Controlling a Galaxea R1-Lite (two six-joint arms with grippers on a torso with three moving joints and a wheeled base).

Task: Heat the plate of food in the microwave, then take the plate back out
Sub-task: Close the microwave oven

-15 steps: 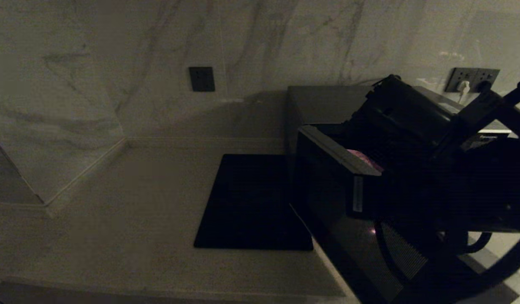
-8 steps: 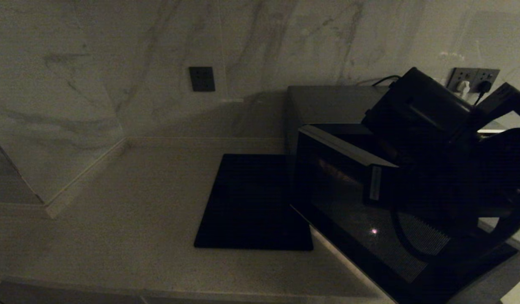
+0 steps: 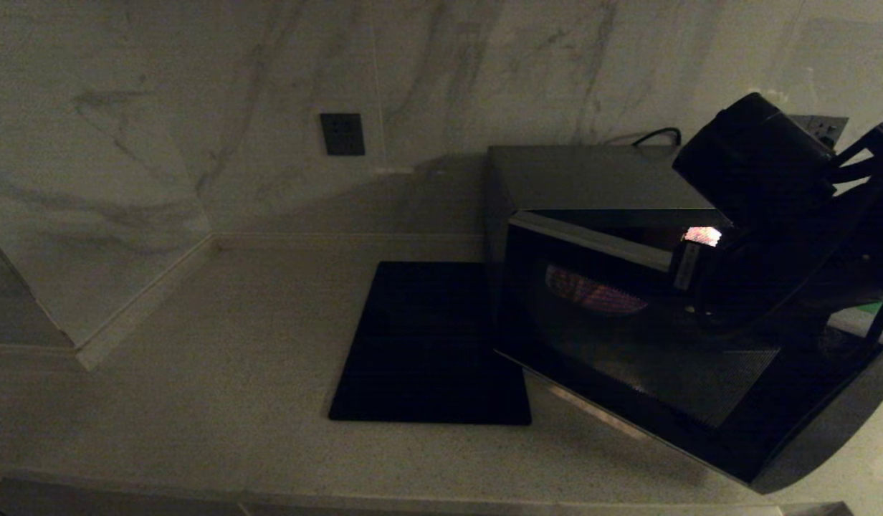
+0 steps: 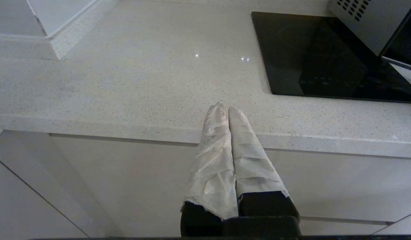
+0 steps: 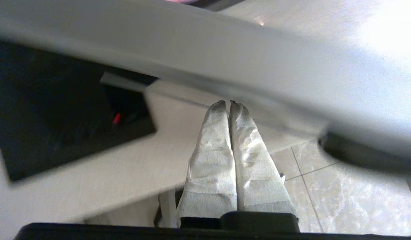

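The silver-grey microwave (image 3: 578,179) stands at the right of the counter, its dark glass door (image 3: 628,358) partly open and angled outward. Through the glass a pale pinkish plate (image 3: 592,292) shows dimly inside; the food on it cannot be made out. My right arm (image 3: 757,165) reaches over the door's free edge. In the right wrist view my right gripper (image 5: 229,103) is shut and empty, its taped tips against the door's blurred silver trim (image 5: 259,66). My left gripper (image 4: 224,107) is shut and empty, hovering over the counter's front edge.
A flat black glass cooktop is set on the counter just left of the microwave. Marble wall behind carries a dark socket plate (image 3: 342,134) and another socket (image 3: 821,127) with the microwave's cable. Pale counter (image 3: 219,358) stretches to the left.
The microwave door has swung from wide open toward the cavity. My right arm has moved back and to the right with the door's edge. The plate now shows through the glass.
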